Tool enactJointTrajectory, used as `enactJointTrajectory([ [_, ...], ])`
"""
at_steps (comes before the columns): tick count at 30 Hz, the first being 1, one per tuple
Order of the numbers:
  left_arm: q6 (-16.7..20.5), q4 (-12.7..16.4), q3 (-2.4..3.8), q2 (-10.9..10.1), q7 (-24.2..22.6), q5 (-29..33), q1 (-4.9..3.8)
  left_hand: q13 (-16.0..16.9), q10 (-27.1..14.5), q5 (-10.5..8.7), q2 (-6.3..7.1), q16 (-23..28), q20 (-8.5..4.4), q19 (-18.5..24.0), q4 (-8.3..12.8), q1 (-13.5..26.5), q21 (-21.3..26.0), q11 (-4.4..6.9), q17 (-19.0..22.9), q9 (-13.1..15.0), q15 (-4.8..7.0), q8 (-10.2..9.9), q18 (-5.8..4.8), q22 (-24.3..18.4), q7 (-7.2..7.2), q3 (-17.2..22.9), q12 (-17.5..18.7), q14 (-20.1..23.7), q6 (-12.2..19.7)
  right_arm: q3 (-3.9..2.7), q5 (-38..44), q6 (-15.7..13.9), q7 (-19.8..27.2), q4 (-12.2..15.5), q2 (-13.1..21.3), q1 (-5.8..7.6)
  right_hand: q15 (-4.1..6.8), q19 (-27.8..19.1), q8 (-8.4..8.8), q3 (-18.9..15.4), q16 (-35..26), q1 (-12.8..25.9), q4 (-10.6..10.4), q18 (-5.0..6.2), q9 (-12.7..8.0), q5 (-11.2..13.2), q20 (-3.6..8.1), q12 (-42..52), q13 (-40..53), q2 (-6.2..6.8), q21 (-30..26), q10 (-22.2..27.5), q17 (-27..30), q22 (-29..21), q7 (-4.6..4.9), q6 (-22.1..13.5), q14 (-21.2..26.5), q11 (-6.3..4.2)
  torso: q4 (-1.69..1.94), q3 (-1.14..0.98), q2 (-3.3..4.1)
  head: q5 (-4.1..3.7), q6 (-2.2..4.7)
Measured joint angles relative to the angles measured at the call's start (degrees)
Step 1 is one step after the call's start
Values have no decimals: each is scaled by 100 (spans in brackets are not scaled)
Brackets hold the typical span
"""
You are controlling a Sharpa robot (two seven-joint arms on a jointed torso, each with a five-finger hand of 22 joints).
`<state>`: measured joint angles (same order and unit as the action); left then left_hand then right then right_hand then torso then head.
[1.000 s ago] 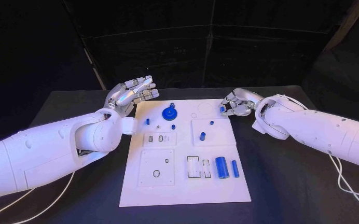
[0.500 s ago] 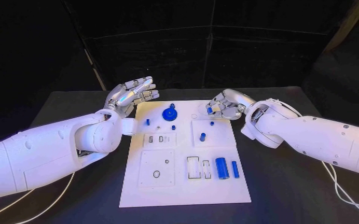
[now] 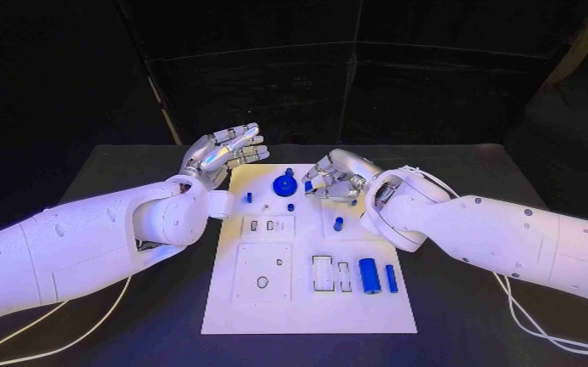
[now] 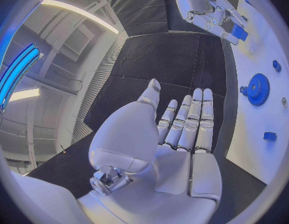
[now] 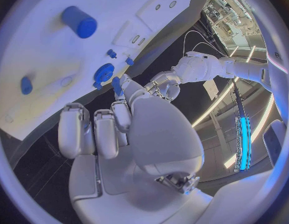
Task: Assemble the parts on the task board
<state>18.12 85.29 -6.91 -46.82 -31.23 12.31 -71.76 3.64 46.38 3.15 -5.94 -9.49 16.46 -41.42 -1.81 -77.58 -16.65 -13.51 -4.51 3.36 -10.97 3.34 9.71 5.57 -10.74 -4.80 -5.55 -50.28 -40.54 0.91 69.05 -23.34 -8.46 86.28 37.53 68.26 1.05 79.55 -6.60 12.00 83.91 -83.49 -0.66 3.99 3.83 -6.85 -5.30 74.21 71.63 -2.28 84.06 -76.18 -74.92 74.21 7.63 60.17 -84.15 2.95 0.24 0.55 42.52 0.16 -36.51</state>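
The white task board lies in the middle of the black table. A blue gear stands near its far edge, with small blue pegs beside it. My right hand hovers over the board's far edge, just right of the gear, and pinches a small blue part at its fingertips. The left wrist view shows that part too. My left hand is raised off the board's far left corner, palm open, fingers straight and apart, holding nothing.
A thick blue cylinder and a thin blue bar lie on the board's near right, beside rectangular slots. Another blue peg stands mid-board. Black table surrounds the board, and white cables trail at the near right.
My right hand has moved left along the board's far edge, carrying the small blue part up close to the gear. The left hand has stayed where it was.
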Motion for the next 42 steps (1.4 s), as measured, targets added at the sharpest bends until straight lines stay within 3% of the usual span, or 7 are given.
enactJointTrajectory([
  [6,0,-10,0,11,4,0,0,0,0,0,0,0,0,0,0,0,0,0,0,0,0,0,0,0,0,0,0,0,0,7,160,15,-203,-117,-379,-83,0,0,0,36,0,30,7,0,0,-29,0,0,7,1,0,-19,0,0,9,-9,0,-19,5,0,4,81,-45],
  [12,0,-20,0,29,8,0,0,0,0,0,0,0,0,0,0,0,0,0,0,0,0,0,0,0,0,0,0,0,0,133,322,63,-389,-198,-614,-187,0,0,0,57,0,80,10,0,0,-29,0,0,-2,23,0,-19,1,-1,7,-6,0,-19,1,-4,9,132,-84],
  [19,-1,-24,0,55,12,0,-2,0,0,0,0,0,0,0,0,0,0,0,0,0,0,0,0,1,0,0,0,0,0,177,452,141,-539,-298,-771,-296,0,0,-4,107,0,112,-1,0,0,-29,0,0,-21,55,0,-19,1,-8,7,-5,0,-19,-5,-8,10,180,-139],
  [33,-12,-40,0,75,29,0,-2,0,0,0,0,0,0,0,0,0,0,0,-1,0,0,0,0,-4,0,0,0,0,0,178,581,218,-734,-277,-879,-358,-1,0,-18,131,0,156,-25,0,2,-28,0,1,-20,100,-1,-19,1,-14,7,-5,0,-19,-5,-8,6,245,-202],
  [42,-18,-48,0,77,37,0,-1,0,0,0,0,0,0,0,0,0,0,0,-1,0,0,0,0,-3,0,0,0,0,0,179,581,250,-768,-179,-900,-396,0,0,-22,131,-1,171,-26,0,4,-25,0,1,-20,116,-1,-19,2,-13,7,-4,0,-19,-5,-7,3,245,-221],
])
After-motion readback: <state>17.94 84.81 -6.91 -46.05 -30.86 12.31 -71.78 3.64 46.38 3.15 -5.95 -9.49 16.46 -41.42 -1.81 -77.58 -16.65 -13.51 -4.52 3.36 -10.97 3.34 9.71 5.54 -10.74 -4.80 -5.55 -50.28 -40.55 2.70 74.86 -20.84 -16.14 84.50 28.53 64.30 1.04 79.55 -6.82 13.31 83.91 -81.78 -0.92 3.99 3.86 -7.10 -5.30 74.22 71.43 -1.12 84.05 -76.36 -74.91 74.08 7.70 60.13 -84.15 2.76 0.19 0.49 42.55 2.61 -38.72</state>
